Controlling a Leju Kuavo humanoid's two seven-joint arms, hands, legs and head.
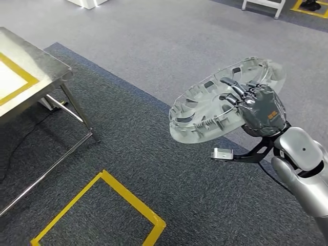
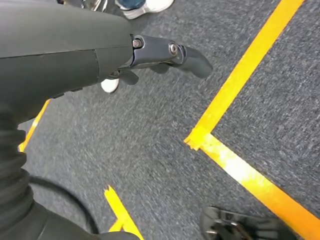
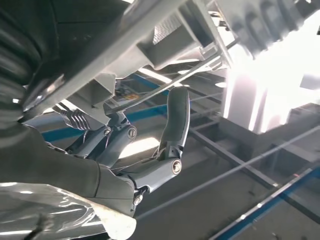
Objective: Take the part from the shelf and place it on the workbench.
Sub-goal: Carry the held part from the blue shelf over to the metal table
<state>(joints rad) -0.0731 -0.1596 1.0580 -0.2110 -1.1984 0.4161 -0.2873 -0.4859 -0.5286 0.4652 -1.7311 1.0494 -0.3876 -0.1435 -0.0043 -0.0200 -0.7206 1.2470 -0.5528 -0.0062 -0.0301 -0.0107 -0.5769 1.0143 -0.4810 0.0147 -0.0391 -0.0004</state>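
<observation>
Across the whole floor lies grey carpet (image 1: 162, 46), lighter in the far half and darker in a near patch, and on the dark patch a square of yellow tape (image 1: 116, 187) is laid out close to the robot's feet. At the left edge stands the workbench (image 1: 46, 64), a steel table with a yellow-bordered marking on its top and slanted metal legs (image 1: 77, 107) braced underneath; a dark cable trails on the floor below it. Between the bench and the robot there is open carpet with the taped square on it. To the right, well apart from the bench, the right hand (image 1: 257, 107) grips the part (image 1: 201, 110), a wide, pale, translucent dished shell with ribs and cut-outs on its inner face, held up in the air and tilted so that the hollow faces upward. The dark fingers (image 1: 232, 84) reach over the part's rim onto the inside; in the right wrist view the thumb (image 3: 177, 117) points up against the ribbed underside of the part (image 3: 113, 45). A small flat camera bracket (image 1: 222, 153) juts out below that wrist. The left hand (image 2: 166, 52) hangs over the carpet with its fingers stretched out and nothing in them, above a corner of yellow tape (image 2: 234, 165). White shoes (image 2: 145, 6) of a person show at the carpet's edge in that view
</observation>
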